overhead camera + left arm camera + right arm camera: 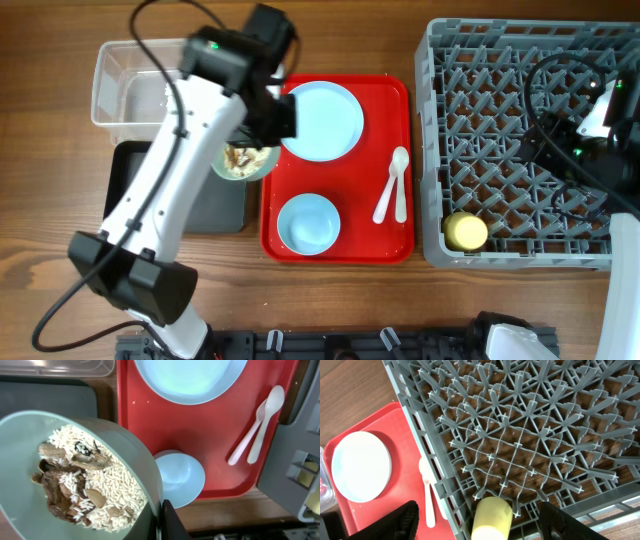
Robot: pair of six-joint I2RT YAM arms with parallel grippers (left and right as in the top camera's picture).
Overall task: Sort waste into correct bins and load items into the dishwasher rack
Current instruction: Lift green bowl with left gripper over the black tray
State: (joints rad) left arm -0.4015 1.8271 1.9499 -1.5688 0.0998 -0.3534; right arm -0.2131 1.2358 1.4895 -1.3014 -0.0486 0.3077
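Observation:
My left gripper (164,519) is shut on the rim of the pale green bowl (30,435), which is held tilted and full of rice-like scraps with brown bits (85,480). In the overhead view the bowl (246,160) hangs over the right edge of the black tray (205,205), below the clear tub (125,80). The blue plate (320,120), blue bowl (308,223) and two white spoons (393,185) lie on the red tray (340,250). The yellow cup (491,519) lies in the grey rack (530,130). My right gripper (480,510) is open above the rack, well to the right of the cup. I cannot make out the tissue or the wrapper.
The rack stands right of the red tray, almost touching it. The clear tub is at the back left with the black tray in front of it. Black cables loop over the rack (560,90). The left arm (170,190) crosses over the black tray.

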